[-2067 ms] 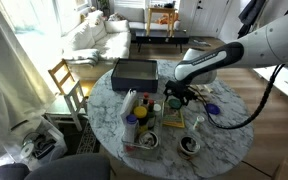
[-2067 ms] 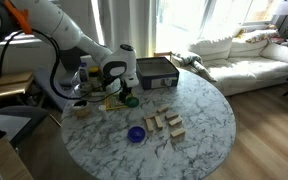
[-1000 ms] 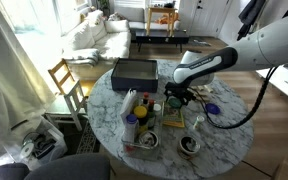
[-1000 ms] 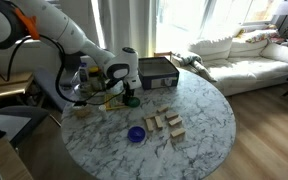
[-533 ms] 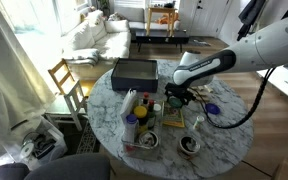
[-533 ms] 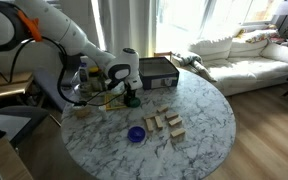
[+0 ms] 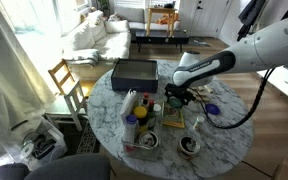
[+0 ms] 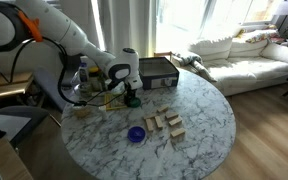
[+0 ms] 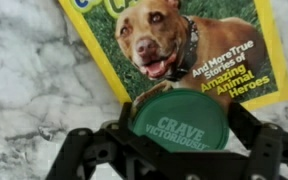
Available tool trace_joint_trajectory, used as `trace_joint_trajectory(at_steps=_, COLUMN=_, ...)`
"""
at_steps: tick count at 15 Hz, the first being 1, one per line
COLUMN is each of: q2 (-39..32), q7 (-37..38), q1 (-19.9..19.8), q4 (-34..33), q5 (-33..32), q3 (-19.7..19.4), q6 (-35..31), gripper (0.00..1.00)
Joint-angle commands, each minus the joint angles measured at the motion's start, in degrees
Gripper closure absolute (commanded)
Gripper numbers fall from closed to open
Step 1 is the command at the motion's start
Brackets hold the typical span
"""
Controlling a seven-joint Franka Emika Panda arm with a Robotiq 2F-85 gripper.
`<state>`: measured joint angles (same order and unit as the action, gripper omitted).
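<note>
In the wrist view my gripper straddles a small round green lid printed "CRAVE VICTORIOUSLY". One dark finger stands at the lid's left rim and the other at its right rim, both spread wide. I cannot tell if they touch it. The lid lies on the lower edge of a yellow-bordered magazine with a dog on its cover. In both exterior views the gripper points down at the lid on the round marble table.
A black box sits at the table's back. Wooden blocks and a small blue bowl lie mid-table. Bottles and bowls crowd one side near the gripper. A wooden chair stands beside the table.
The arm has lowered slightly over the lid. No clear closing of the fingers or movement of the lid shows.
</note>
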<state>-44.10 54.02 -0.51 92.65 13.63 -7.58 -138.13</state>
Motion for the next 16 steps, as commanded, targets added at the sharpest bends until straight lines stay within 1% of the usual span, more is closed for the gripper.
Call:
trace_joint_trajectory(at_steps=1, q2=-1.6, q7=1.1, q1=0.4, q4=-1.9, q5=-0.9, q3=-0.6, q6=0.8, gripper=0.03)
trace_joint_trajectory(at_steps=2, q2=-1.6, q7=1.2, q1=0.5, q4=-1.9, q5=-1.1, q3=-0.8, q6=0.8, gripper=0.00)
trace_joint_trajectory(at_steps=14, q2=-2.6, q7=1.8, q1=0.6, q4=-2.5, q5=-2.1, q3=-1.5, q6=0.6, gripper=0.00)
trace_joint_trajectory(at_steps=15, q2=-2.7, q7=1.8, q1=0.6, q4=-2.5, q5=-2.2, q3=-1.5, q6=0.6, gripper=0.17)
trace_joint_trajectory(at_steps=16, q2=-2.8, q7=1.8, q1=0.5, q4=-2.5, q5=-2.2, q3=-1.4, q6=0.5, gripper=0.26)
